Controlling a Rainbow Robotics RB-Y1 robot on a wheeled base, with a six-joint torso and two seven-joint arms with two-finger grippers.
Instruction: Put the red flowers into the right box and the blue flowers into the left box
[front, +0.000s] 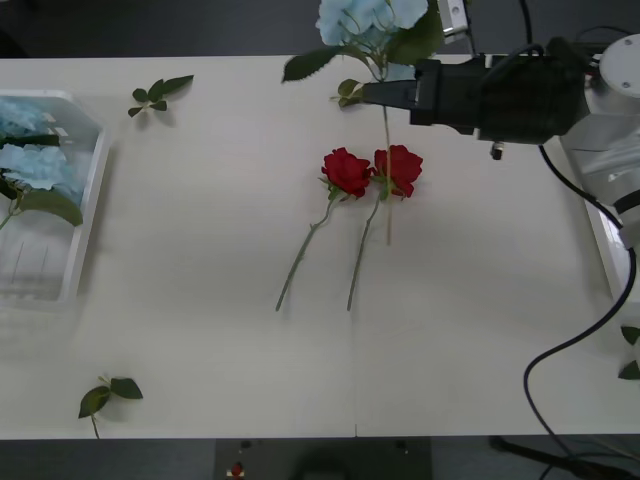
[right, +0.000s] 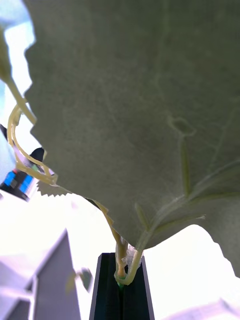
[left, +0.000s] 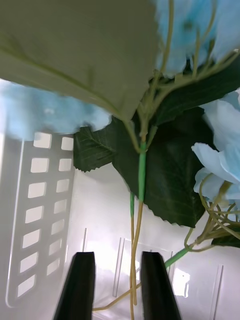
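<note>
Surface: a pale cream tabletop (front: 200, 300) under even light, with dark floor beyond its far and near edges.
Left edge: the shallow white translucent plastic left box (front: 85, 200) holds pale sky-blue fluffy flowers (front: 35, 165) with big green leaves.
Left gripper (left: 112, 285): black jaws parted inside that box, a thin stem running between them, nothing pinched.
Loose bits: small green leaf sprigs (front: 160, 93) near the far-left corner and another (front: 108, 393) near the near-left corner.
Centre: two deep-red artificial roses (front: 372, 170) lie side by side, stems pointing to the near edge.
Right gripper (front: 375, 93): near the far edge, jaws closed on the stem of one blue flower stem (front: 370, 20), which hangs above the roses.
Far right: the white rim of the right box (front: 600, 240).
Doing it well: probably carry the stem high across to the left box, clear of the roses, releasing only once over the box.
</note>
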